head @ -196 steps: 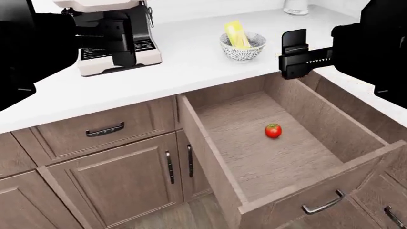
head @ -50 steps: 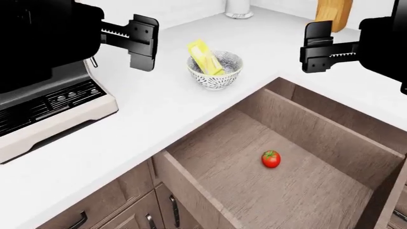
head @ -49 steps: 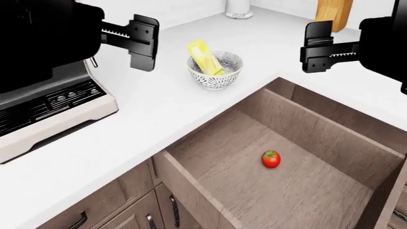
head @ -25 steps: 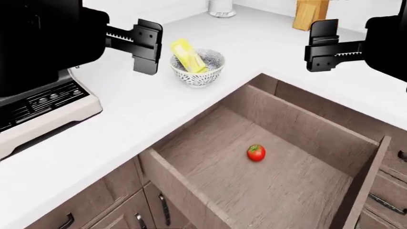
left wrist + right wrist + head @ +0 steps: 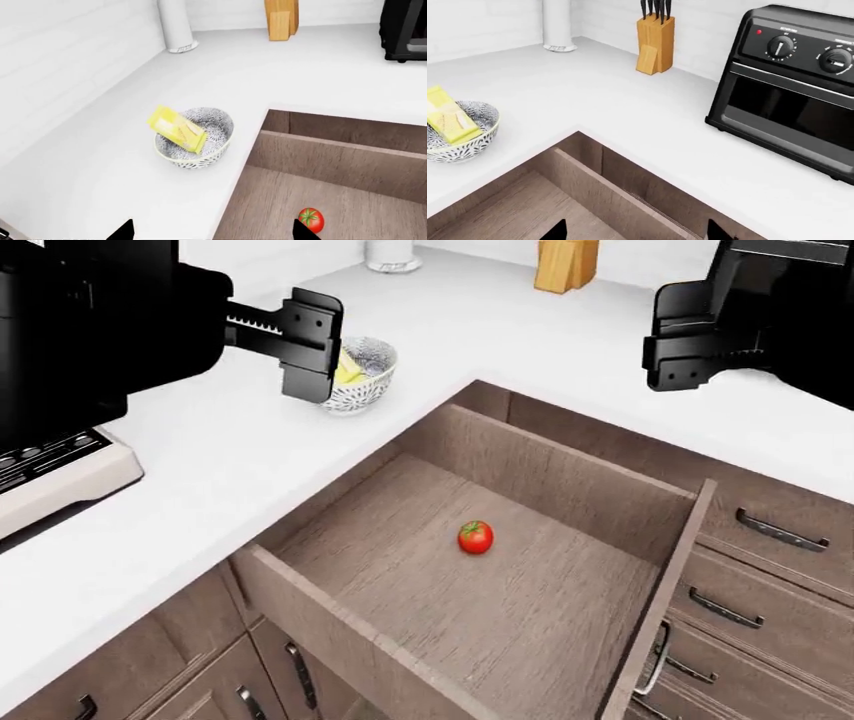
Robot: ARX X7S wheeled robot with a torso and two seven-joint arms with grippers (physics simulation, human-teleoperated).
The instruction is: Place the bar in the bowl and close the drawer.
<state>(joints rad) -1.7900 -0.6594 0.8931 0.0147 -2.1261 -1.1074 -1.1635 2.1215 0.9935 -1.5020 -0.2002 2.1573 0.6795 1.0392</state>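
Observation:
The yellow bar (image 5: pixel 177 129) leans inside the speckled bowl (image 5: pixel 193 161) on the white counter, one end sticking up over the rim. In the head view my left gripper (image 5: pixel 312 345) hangs open in front of the bowl (image 5: pixel 371 382) and hides most of the bar (image 5: pixel 350 368). The bar (image 5: pixel 450 120) and the bowl (image 5: pixel 464 146) also show in the right wrist view. The wide wooden drawer (image 5: pixel 561 630) stands fully open, with a red tomato (image 5: pixel 475 537) on its floor. My right gripper (image 5: pixel 687 335) is open and empty above the counter beyond the drawer.
A coffee machine (image 5: pixel 54 470) stands at the left. A knife block (image 5: pixel 654 42) and a white cylinder (image 5: pixel 557 25) stand at the back of the counter, and a black oven (image 5: pixel 794 90) at the right. Closed stacked drawers (image 5: pixel 774 530) adjoin the open drawer's front panel (image 5: pixel 661 590).
The head view has swung, so the bowl slides left behind my left gripper and the drawer's front panel comes into view. Both grippers stay open; the bar stays in the bowl.

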